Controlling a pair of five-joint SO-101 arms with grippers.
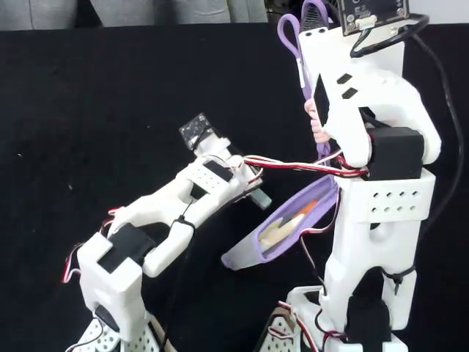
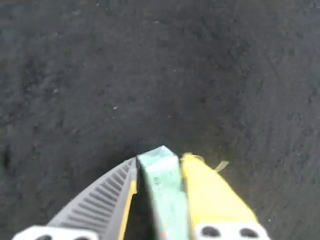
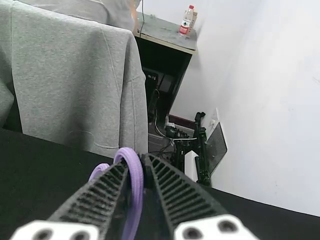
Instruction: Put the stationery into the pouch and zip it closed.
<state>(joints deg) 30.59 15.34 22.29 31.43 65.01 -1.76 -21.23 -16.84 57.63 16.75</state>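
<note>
Pouch [image 1: 250, 254], seen from above, is hung tilted and unzipped over the black table [image 1: 110, 110], which stretches wide past its lower edge; stationery [image 1: 293, 220] lies inside, a green piece [image 1: 261, 199] beside its mouth. At the left wrist, that piece is pinched by the left gripper [image 2: 160, 158]. At the right, the pouch's strap [image 3: 132, 186] is clamped by the right gripper [image 3: 135, 160].

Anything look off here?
The purple fabric pouch hangs tilted and unzipped from its loop strap, pinched in the right end effector; orange and cream stationery sits near its open mouth.
</note>
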